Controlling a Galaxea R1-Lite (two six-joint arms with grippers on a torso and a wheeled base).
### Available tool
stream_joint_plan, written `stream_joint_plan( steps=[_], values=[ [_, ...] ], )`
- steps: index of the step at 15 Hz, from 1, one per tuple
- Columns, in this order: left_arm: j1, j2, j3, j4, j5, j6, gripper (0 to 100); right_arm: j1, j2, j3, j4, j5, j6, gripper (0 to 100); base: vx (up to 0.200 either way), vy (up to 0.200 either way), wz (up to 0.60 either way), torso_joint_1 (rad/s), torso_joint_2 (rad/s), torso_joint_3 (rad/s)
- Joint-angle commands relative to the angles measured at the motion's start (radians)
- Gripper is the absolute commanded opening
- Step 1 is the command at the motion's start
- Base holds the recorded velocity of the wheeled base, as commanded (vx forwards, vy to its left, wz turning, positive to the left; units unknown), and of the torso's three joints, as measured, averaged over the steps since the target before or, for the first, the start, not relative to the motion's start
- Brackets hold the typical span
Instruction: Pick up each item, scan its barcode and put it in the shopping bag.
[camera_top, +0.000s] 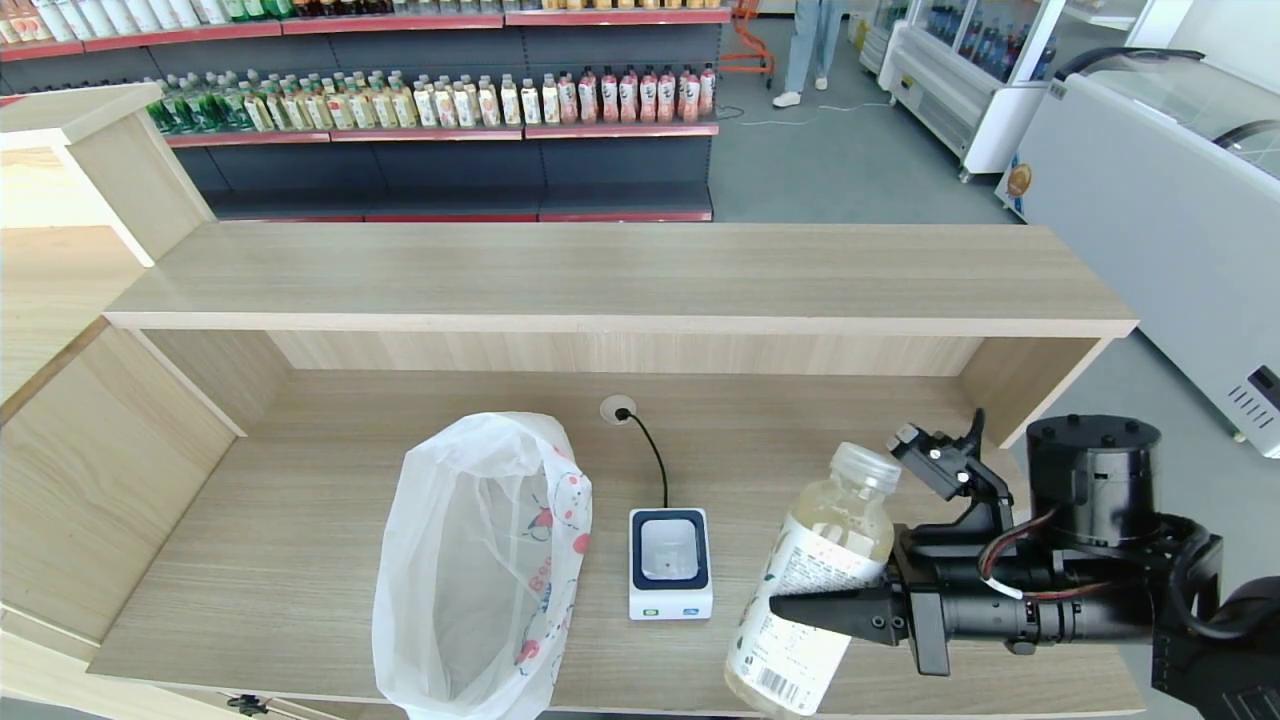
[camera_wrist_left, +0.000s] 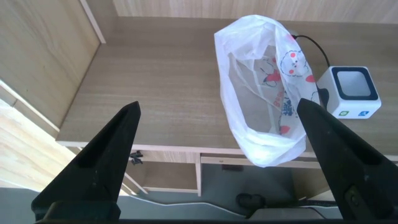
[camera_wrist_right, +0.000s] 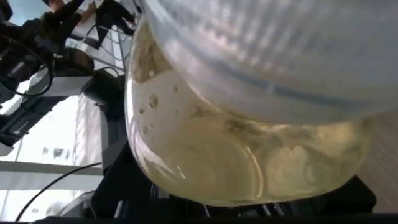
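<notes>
Bottle (camera_top: 822, 555) base — shopping bag (camera_top: 480, 570) bottom too — cut off below.

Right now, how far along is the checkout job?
Done: the bottle is picked up, with the right gripper shut on it. In hand: it hangs tilted to the right of the scanner, barcode at its low end, not over the scan window. Left: scan it, then drop it into the shopping bag, which stands open and looks empty. The left gripper is open, holding nothing.

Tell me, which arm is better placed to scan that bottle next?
Right. The right gripper holds the bottle just beside the scanner; the left gripper is open and empty.
</notes>
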Motion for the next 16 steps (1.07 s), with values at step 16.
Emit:
stream_joint_plan(
  steps=[16],
  values=[
    [0.0,0.0,0.0,0.0,0.0,0.0,100,-0.157,-0.105,0.18,-0.288,-0.434,-1.087,0,0.0,0.0,0.0,0.0,0.0,0.0]
  ],
)
